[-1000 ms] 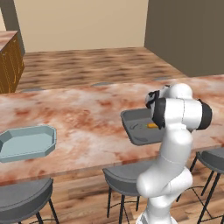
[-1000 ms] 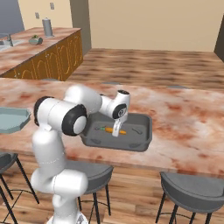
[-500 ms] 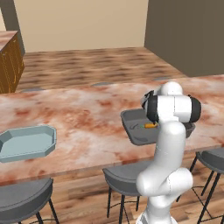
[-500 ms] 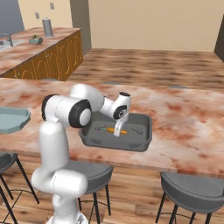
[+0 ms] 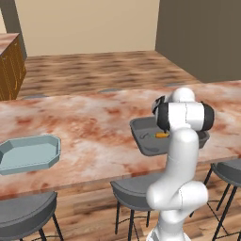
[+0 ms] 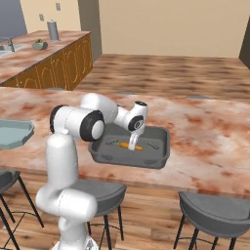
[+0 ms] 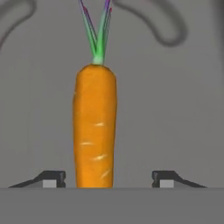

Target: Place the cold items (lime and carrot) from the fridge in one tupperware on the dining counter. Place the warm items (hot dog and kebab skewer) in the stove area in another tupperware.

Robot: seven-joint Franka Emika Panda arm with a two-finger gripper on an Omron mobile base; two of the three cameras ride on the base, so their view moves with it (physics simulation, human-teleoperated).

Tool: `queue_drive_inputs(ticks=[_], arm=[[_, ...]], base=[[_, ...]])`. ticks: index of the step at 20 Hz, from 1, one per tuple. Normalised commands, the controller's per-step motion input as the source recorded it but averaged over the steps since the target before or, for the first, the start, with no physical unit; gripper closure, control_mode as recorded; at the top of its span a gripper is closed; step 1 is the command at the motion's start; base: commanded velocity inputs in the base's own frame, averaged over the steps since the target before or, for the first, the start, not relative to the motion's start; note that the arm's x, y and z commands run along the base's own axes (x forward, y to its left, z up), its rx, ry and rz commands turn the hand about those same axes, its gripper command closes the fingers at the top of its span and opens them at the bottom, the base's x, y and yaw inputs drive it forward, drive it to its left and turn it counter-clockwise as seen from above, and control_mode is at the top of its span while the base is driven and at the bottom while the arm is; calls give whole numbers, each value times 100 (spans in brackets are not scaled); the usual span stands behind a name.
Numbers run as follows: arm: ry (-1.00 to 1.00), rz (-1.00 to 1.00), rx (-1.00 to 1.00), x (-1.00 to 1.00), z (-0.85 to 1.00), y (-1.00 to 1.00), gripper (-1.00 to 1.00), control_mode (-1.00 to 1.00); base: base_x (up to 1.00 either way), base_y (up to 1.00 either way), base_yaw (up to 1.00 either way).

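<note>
No text, label, brand, number or sign can be read anywhere in these pictures.
</note>
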Motion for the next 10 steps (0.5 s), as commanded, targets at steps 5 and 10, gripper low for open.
queue_drive_inputs(ticks=[5,10], arm=[[-15,-2,0,-36,23,0,-100,-100],[-21,-10,0,-52,61,15,-100,-100]], base=[[0,0,0],[0,0,0]])
